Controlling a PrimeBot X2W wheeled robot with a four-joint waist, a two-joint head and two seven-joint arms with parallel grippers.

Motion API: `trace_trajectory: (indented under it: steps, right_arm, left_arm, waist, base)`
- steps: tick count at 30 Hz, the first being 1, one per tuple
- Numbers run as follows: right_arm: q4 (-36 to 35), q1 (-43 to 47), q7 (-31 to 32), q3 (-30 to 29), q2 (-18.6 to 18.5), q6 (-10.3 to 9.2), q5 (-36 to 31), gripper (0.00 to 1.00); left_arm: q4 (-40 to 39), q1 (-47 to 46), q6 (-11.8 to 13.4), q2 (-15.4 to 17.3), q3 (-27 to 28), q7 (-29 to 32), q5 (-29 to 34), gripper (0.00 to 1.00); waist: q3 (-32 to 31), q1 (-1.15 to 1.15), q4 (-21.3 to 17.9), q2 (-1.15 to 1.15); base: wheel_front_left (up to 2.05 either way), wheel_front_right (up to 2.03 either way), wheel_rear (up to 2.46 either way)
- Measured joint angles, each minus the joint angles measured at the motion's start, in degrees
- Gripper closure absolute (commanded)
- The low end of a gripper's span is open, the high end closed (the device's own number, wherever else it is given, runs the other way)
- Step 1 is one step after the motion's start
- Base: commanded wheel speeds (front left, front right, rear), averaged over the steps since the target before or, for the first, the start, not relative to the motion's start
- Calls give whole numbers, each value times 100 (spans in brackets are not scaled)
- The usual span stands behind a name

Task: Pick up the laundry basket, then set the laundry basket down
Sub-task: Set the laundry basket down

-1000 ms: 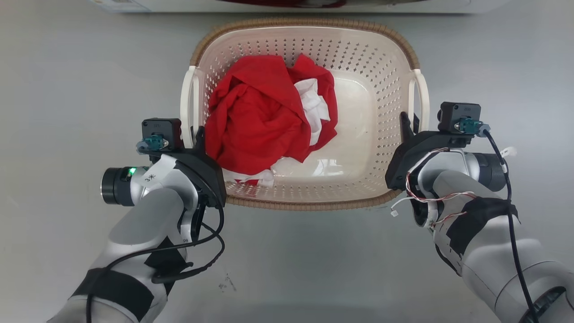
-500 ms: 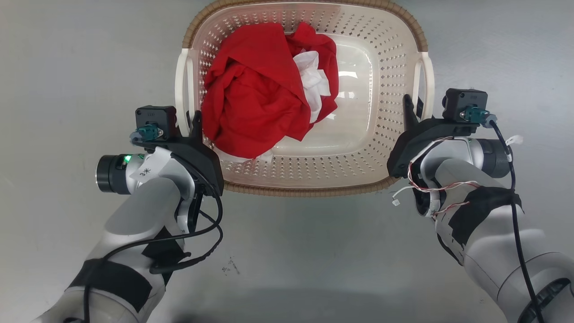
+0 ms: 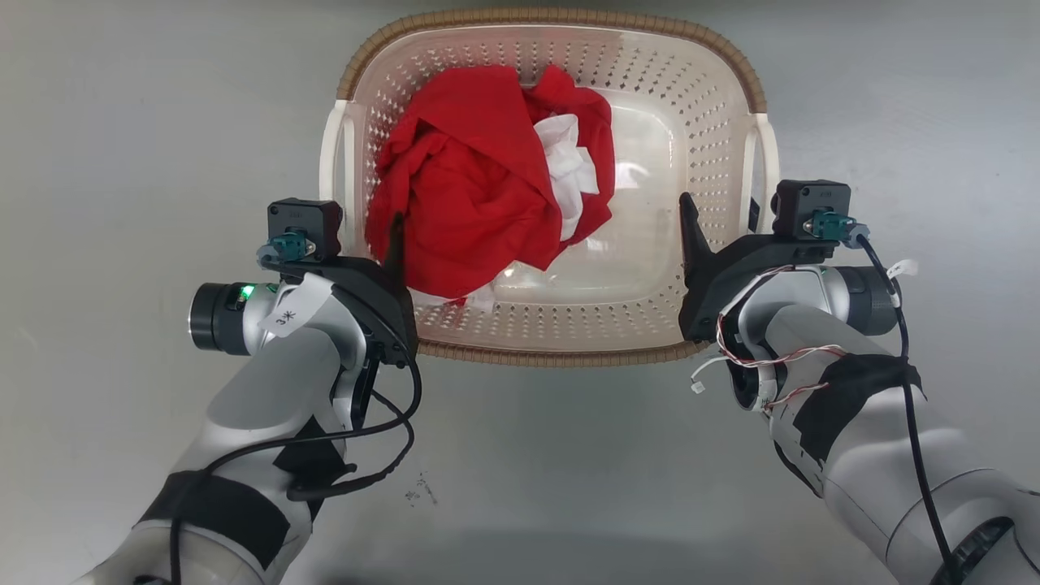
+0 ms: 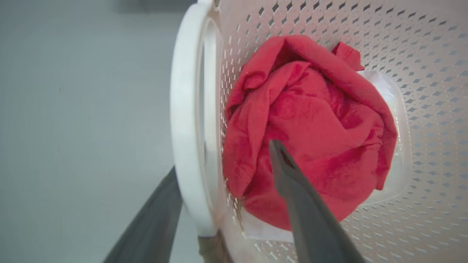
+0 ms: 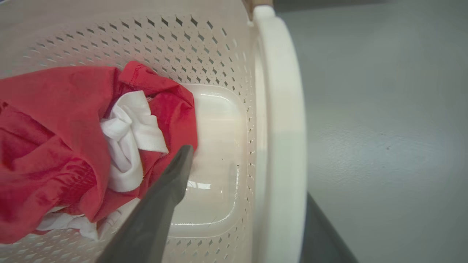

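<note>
Laundry basket [image 3: 552, 356] holding red, white clothes [image 3: 471, 187], left hand [image 4: 223, 157] and right hand [image 5: 248, 171] spread, seemingly straddling handles [image 4: 184, 128]

The laundry basket [image 3: 561, 355] is sitting on the floor [image 3: 528, 471] ahead of the robot, with a bundle of clothes [image 3: 471, 187] lying in its left half. The left gripper [image 3: 375, 231] and the right gripper [image 3: 719, 207] are flanking it, jaws straddling the left handle [image 3: 329, 179] and the right handle [image 3: 768, 162], one finger inside, one outside.
</note>
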Motion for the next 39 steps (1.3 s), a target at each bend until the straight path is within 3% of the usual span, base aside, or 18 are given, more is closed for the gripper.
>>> trace_trajectory:
  steps: [30, 39]
  right_arm:
    - [18, 354, -4, 65, 70, 27, 94, 0]
    - [-10, 492, -8, 47, 71, 27, 194, 0]
  left_arm:
    - [243, 199, -109, -55, 75, -96, -2, 0]
    - [254, 399, -257, -53, 135, -100, -19, 0]
  waist:
    - [-984, -1, -79, 0]
    - [-1297, -1, -165, 0]
  base:
    - [0, 0, 0]
    - [0, 0, 0]
